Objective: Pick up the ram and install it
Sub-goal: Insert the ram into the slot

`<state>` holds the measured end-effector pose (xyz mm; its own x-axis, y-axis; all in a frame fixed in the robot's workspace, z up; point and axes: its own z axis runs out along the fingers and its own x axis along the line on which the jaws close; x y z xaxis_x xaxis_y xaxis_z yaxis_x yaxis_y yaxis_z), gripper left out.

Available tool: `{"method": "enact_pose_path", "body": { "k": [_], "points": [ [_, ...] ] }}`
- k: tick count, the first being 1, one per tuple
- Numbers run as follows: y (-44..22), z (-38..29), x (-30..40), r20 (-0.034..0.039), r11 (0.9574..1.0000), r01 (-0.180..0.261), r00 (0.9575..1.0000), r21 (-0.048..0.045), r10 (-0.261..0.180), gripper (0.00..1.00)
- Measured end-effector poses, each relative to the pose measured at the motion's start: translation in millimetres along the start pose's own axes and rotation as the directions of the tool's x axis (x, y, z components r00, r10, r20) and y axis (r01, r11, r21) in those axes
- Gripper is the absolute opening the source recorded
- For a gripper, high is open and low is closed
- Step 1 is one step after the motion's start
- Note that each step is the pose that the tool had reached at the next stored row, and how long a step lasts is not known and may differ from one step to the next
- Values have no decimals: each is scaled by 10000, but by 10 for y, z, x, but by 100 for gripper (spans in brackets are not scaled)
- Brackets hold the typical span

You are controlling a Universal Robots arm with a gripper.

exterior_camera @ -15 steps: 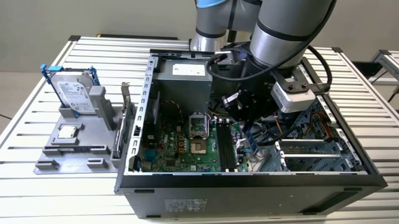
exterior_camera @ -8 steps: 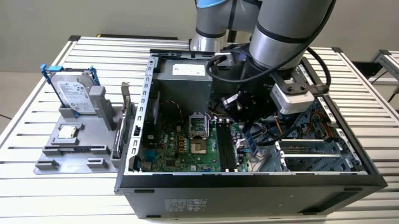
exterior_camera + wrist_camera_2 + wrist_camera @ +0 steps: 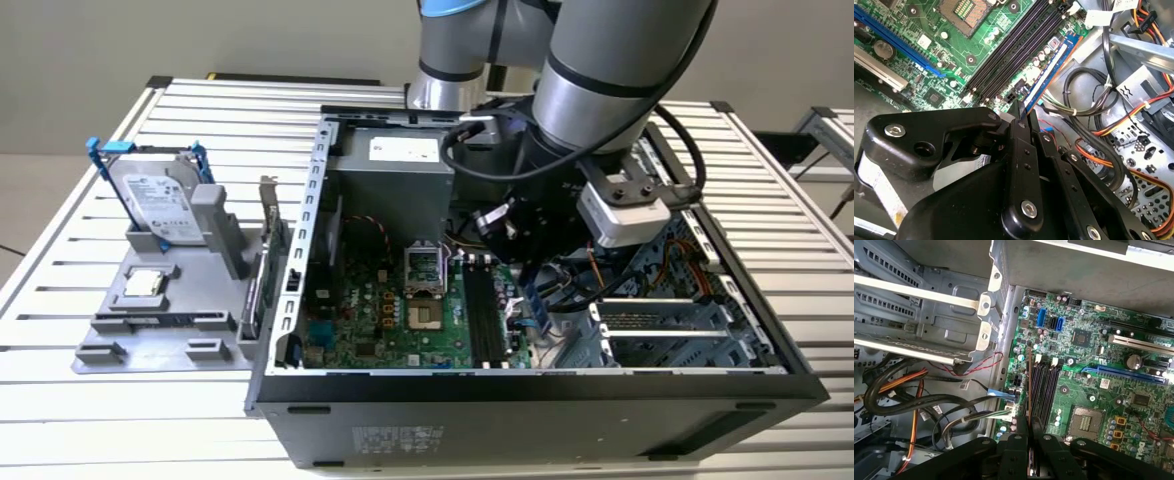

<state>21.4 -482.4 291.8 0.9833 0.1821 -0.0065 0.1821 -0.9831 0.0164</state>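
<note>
My gripper (image 3: 529, 268) is inside the open computer case, shut on the ram. The ram (image 3: 1046, 75) is a long narrow blue stick that reaches out from the fingertips (image 3: 1019, 114). It runs parallel to the black memory slots (image 3: 1014, 50) of the green motherboard (image 3: 929, 65). In the first wrist view the ram (image 3: 1029, 390) shows edge-on as a thin line just beside the outermost slot (image 3: 1038, 390), on the side toward the drive cage. I cannot tell whether it touches the board. In the exterior view the ram (image 3: 530, 298) hangs under the gripper, beside the slots (image 3: 483, 312).
Bundled black, orange and yellow cables (image 3: 1114, 135) and a metal drive cage (image 3: 929, 325) crowd the side next to the slots. The processor socket (image 3: 422, 265) lies on the other side. At the exterior view's left, a grey fixture (image 3: 160, 330) carries a hard drive (image 3: 158, 205) and a silver chip (image 3: 144, 285).
</note>
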Motion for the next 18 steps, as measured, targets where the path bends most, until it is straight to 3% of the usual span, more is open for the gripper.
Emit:
{"method": "enact_pose_path", "body": {
  "k": [12,18],
  "points": [
    [0,21,0,-1,10000,-20,10000,3,20,0],
    [-1,30,0,11,9980,-635,9980,4,635,0]
  ]
}}
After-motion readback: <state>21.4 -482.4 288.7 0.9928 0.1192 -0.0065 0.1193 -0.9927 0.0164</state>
